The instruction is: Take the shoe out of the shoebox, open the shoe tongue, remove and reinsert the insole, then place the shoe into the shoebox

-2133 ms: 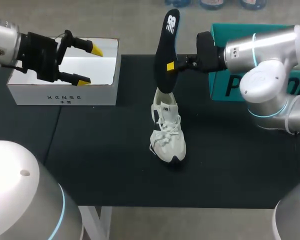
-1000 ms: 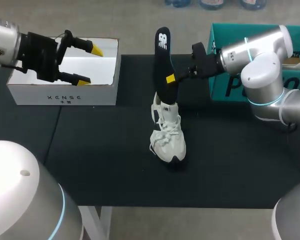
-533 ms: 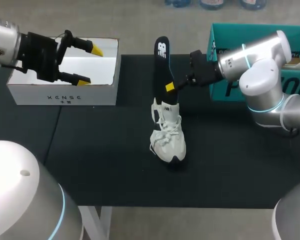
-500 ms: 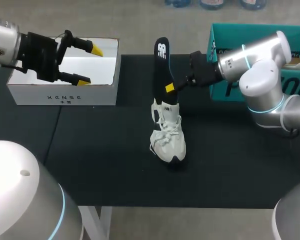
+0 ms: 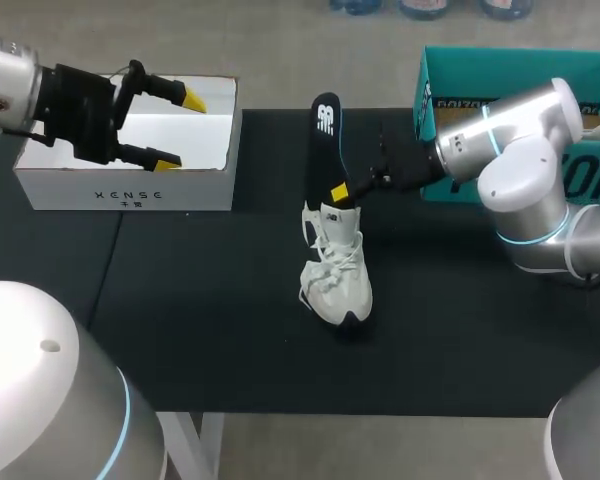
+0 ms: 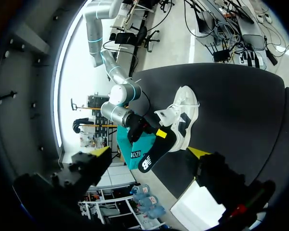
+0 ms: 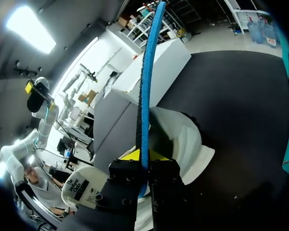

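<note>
A white shoe (image 5: pixel 335 265) stands on the black table (image 5: pixel 210 330), toe toward me. My right gripper (image 5: pixel 340 190) is shut on a black insole (image 5: pixel 325 140) held nearly upright, its lower end inside the shoe's opening. In the right wrist view the insole (image 7: pixel 146 82) shows edge-on, blue, clamped in the gripper (image 7: pixel 144 161) just above the shoe (image 7: pixel 185 139). My left gripper (image 5: pixel 170 127) hangs open over the white shoebox (image 5: pixel 130 185) at the far left, holding nothing. From the left wrist, the gripper (image 6: pixel 150 152) faces the shoe (image 6: pixel 183 113) and insole (image 6: pixel 154 156).
A teal box (image 5: pixel 520 75) stands at the back right, behind my right arm. The white shoebox (image 7: pixel 159 62) is open at the top and looks empty inside. Bare black table lies in front of the shoe and on both sides of it.
My right gripper has moved down and toward the shoe, lowering the insole so that its lower end sinks into the shoe. The left arm has not moved.
</note>
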`<state>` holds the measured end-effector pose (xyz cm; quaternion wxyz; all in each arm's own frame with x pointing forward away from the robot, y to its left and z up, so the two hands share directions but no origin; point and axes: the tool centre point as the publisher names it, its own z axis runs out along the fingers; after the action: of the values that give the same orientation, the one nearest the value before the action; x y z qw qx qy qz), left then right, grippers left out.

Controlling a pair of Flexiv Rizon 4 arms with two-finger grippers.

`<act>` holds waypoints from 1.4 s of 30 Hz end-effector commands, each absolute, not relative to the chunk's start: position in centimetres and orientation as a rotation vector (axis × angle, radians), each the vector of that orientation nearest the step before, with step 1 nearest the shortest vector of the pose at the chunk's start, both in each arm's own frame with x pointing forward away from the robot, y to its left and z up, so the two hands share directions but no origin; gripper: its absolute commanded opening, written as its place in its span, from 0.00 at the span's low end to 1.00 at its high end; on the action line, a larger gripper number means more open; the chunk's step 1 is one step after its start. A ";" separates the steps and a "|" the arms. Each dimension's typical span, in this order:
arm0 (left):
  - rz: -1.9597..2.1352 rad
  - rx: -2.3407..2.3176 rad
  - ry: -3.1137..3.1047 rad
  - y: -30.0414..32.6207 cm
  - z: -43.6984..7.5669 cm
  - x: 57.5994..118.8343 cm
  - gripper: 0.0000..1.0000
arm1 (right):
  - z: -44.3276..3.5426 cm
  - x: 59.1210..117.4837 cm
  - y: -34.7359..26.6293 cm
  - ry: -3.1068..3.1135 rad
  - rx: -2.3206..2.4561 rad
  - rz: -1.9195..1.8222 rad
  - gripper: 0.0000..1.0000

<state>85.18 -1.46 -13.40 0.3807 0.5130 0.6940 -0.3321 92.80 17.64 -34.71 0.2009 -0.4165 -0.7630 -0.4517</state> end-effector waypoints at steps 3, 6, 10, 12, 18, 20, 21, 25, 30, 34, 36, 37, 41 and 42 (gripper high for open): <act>-0.848 1.312 1.771 -1.5 -13.4 85.3 1.00 | -34.0 92.3 18.2 -2.128 -1.159 -1.256 0.00; -0.848 1.312 1.771 -1.5 -13.4 85.3 1.00 | -34.0 92.1 18.1 -2.119 -1.160 -1.249 0.00; -0.848 1.312 1.771 -1.5 -13.4 85.3 1.00 | -34.5 91.9 17.7 -2.111 -1.177 -1.224 0.00; -0.848 1.312 1.771 -1.5 -13.4 85.3 1.00 | -34.8 91.8 17.5 -2.102 -1.195 -1.213 0.00; -0.848 1.312 1.771 -1.5 -13.4 85.3 1.00 | -34.9 92.0 17.4 -2.078 -1.215 -1.196 0.36; -0.848 1.312 1.771 -1.5 -13.4 85.3 1.00 | -34.6 92.6 17.5 -2.084 -1.210 -1.199 0.75; -0.848 1.312 1.771 -1.5 -13.4 85.3 1.00 | -34.3 93.0 17.5 -2.089 -1.210 -1.202 0.78; -0.848 1.312 1.771 -1.5 -13.4 85.3 1.00 | -33.6 94.3 17.8 -2.107 -1.205 -1.211 0.66; -0.848 1.312 1.771 -1.5 -13.4 85.3 1.00 | -33.4 95.0 17.9 -2.131 -1.211 -1.211 0.07; -0.848 1.312 1.771 -1.5 -13.4 85.3 1.00 | -33.8 94.1 17.6 -2.140 -1.210 -1.165 0.00; -0.848 1.312 1.771 -1.5 -13.4 85.3 1.00 | -34.3 93.3 17.5 -2.136 -1.217 -1.119 0.00; -0.848 1.312 1.771 -1.5 -13.4 85.3 1.00 | -34.5 92.9 17.4 -2.128 -1.218 -1.101 0.00; -0.848 1.312 1.771 -1.5 -13.4 85.3 1.00 | -35.2 91.7 17.3 -2.125 -1.208 -1.036 0.00; -0.848 1.312 1.771 -1.5 -13.4 85.3 1.00 | -35.2 91.4 17.4 -2.126 -1.204 -1.029 0.00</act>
<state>85.19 -1.46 -13.40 0.3806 0.5129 0.6941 -0.3321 91.53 17.31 -35.32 0.2416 -0.4404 -0.7748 -0.3840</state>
